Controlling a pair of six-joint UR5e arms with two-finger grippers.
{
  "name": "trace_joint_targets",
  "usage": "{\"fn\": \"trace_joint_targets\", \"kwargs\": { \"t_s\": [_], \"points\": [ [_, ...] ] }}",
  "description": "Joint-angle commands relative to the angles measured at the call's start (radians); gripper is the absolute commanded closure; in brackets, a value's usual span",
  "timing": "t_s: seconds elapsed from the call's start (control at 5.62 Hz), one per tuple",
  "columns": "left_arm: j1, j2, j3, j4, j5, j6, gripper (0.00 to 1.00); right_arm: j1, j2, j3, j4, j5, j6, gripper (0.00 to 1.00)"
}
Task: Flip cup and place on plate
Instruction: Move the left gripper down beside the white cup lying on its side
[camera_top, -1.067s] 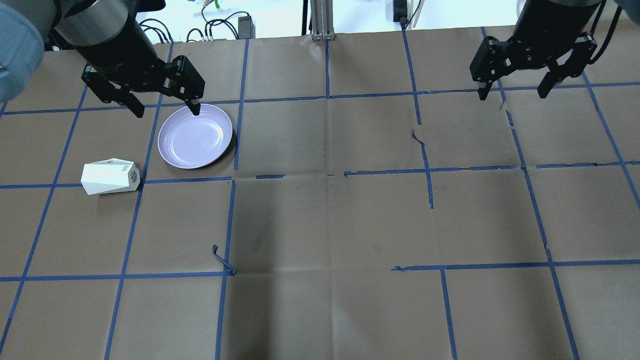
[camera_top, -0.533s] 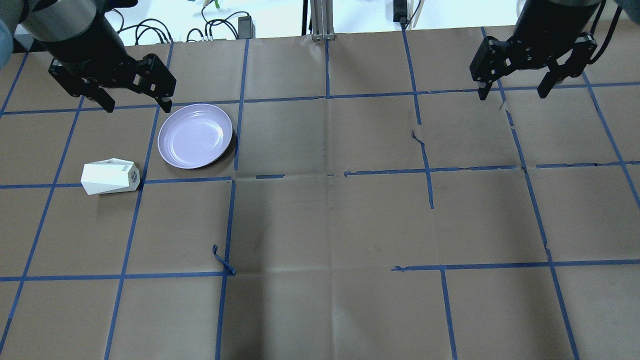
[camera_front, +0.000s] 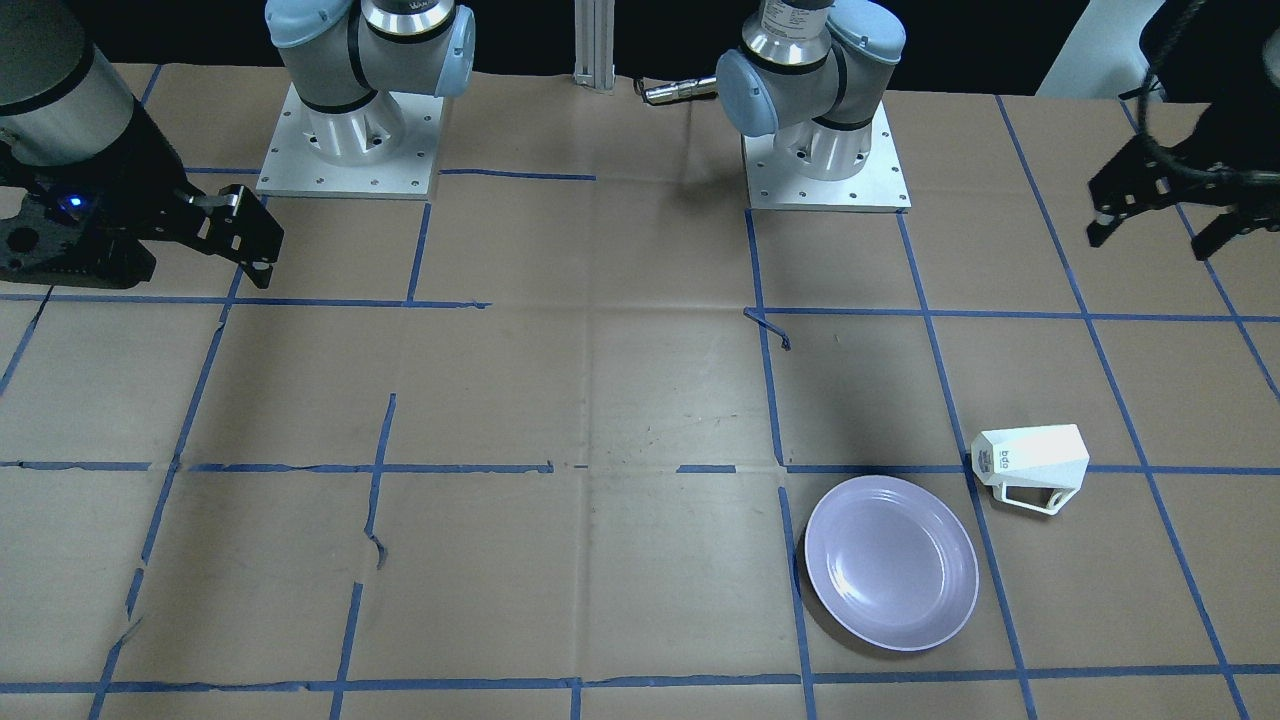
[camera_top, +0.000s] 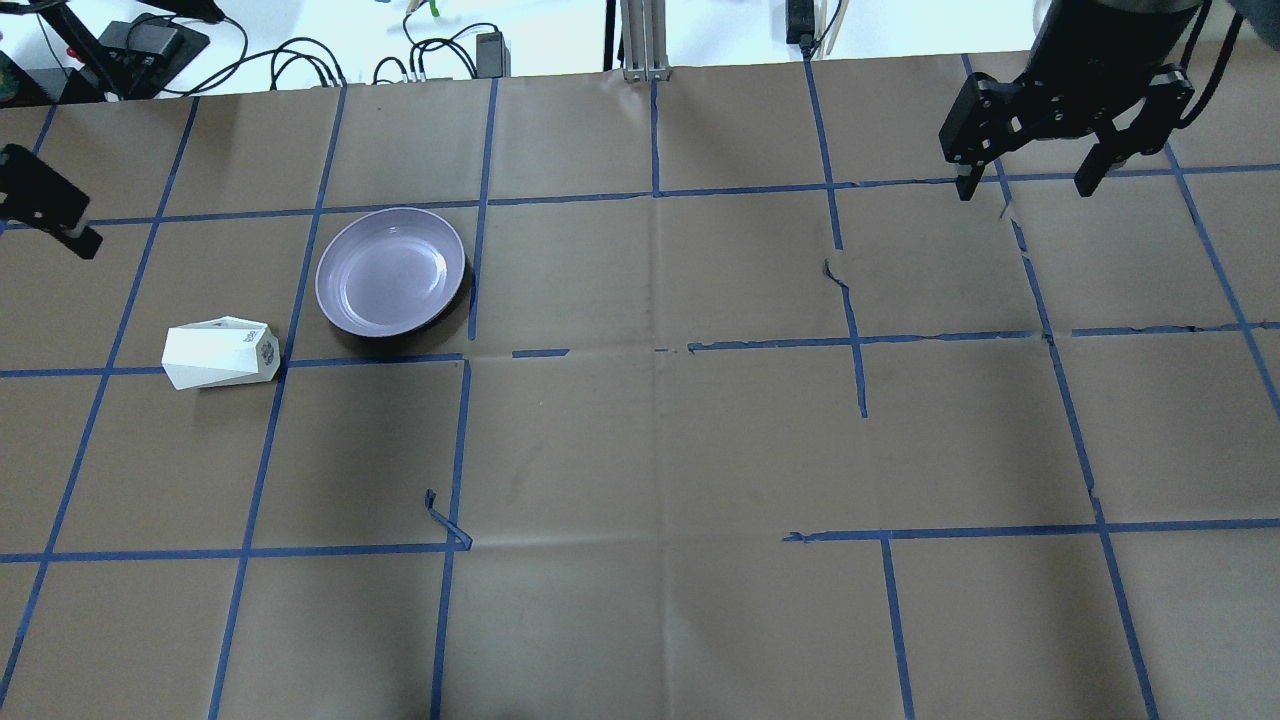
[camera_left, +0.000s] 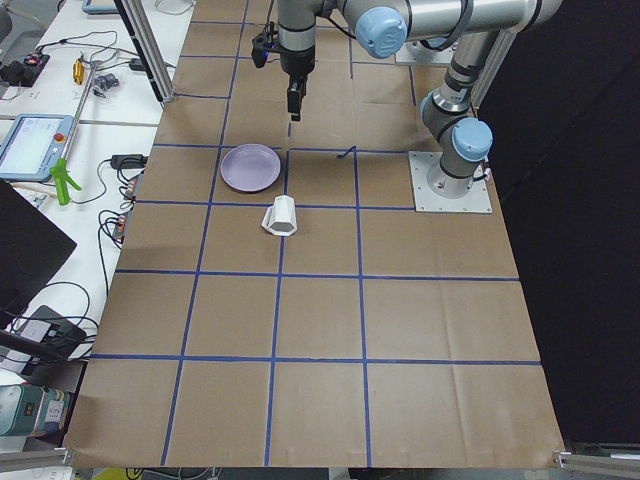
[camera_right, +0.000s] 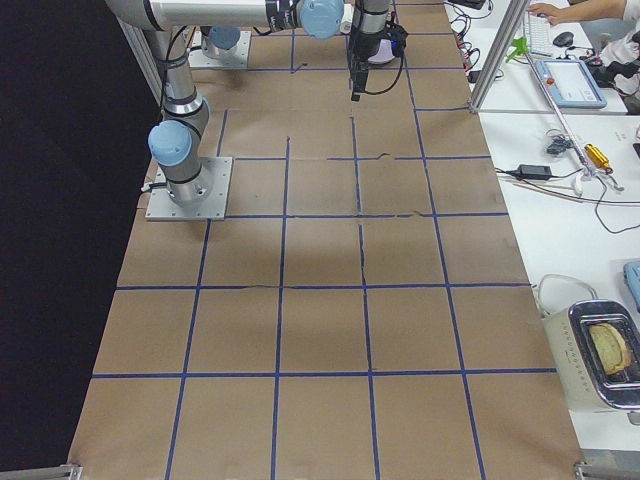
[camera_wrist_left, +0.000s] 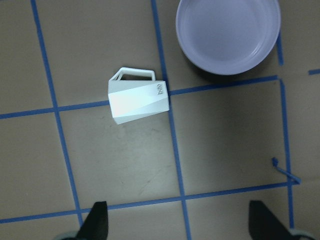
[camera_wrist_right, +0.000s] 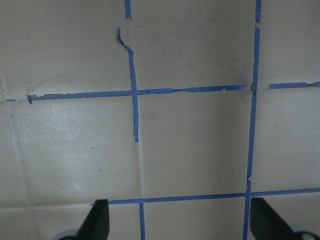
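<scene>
The white faceted cup (camera_top: 220, 353) lies on its side on the brown paper, left of and nearer to me than the plate (camera_top: 390, 272). Its lettered base faces the plate. Both also show in the front view, the cup (camera_front: 1030, 462) and the plate (camera_front: 890, 562), and in the left wrist view, the cup (camera_wrist_left: 137, 97) and the plate (camera_wrist_left: 227, 35). The lavender plate is empty. My left gripper (camera_front: 1150, 240) is open, high above the table and left of the cup, at the overhead view's left edge. My right gripper (camera_top: 1025, 188) is open and empty at the far right.
Blue tape lines grid the paper, with a loose curl (camera_top: 445, 520) and a tear (camera_top: 840, 275). Cables and power bricks (camera_top: 440, 50) and a metal post (camera_top: 640, 40) line the far edge. The arm bases (camera_front: 350, 130) stand on my side.
My left arm has swung left, from over the plate's far rim to the overhead view's left edge. The cup, the plate and the right arm have not moved.
</scene>
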Motion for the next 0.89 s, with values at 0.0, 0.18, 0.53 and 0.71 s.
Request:
{"fn": "trace_joint_targets", "kwargs": {
  "t_s": [0.0,0.18,0.53,0.71],
  "points": [
    [0.246,-0.109,0.02,0.002,-0.106,0.252,0.02,0.0,0.0,0.0,0.0,0.0,0.0,0.0],
    [0.317,-0.197,0.033,0.002,-0.184,0.27,0.02,0.0,0.0,0.0,0.0,0.0,0.0,0.0],
    [0.348,-0.376,0.037,0.013,-0.324,0.314,0.02,0.0,0.0,0.0,0.0,0.0,0.0,0.0],
    [0.348,-0.442,0.035,0.015,-0.381,0.343,0.02,0.0,0.0,0.0,0.0,0.0,0.0,0.0]
  ]
}}
